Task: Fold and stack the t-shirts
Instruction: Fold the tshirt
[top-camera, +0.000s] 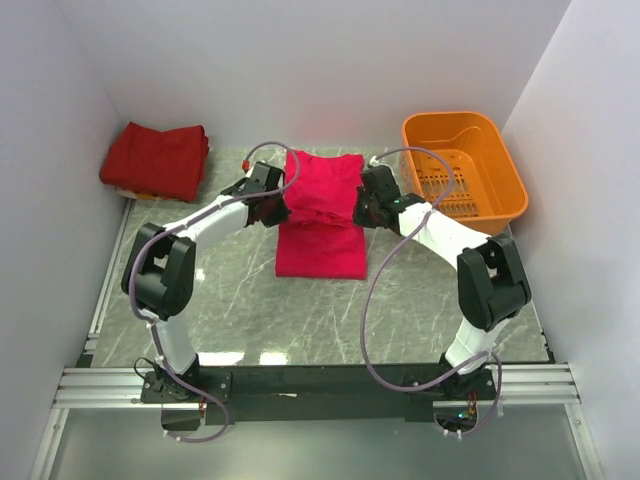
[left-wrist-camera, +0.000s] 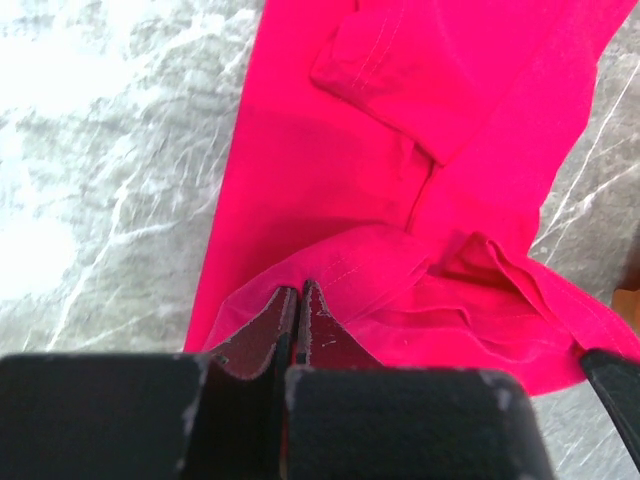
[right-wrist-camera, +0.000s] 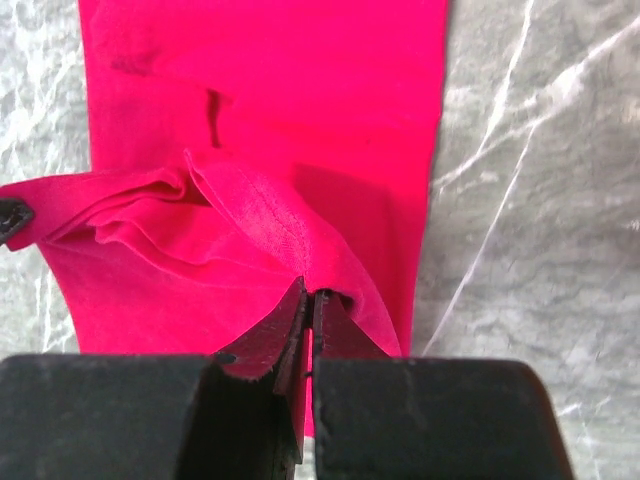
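On the marble tabletop (top-camera: 240, 300), saw the crimson t-shirt (top-camera: 322, 215) lying centrally, soft, light and floppy, left tool (left-wrist-camera: 300, 300) and right tool (right-wrist-camera: 310, 300) each clamped on a raised side edge, likely the best hold.

Overhead view looks down on the whole marble table (top-camera: 240, 300); wrist views closely face opposite edges of one crimson t-shirt (top-camera: 322, 195).

A grey, white-veined marble-patterned tabletop (top-camera: 240, 300) is boxed in by plain white panels: a back wall (top-camera: 320, 60), a left wall (top-camera: 40, 200) and a right wall (top-camera: 590, 150). A silver slotted aluminium rail (top-camera: 100, 385) runs along its near edge. Even light leaves pale glare patches (top-camera: 225, 357) beside that rail.
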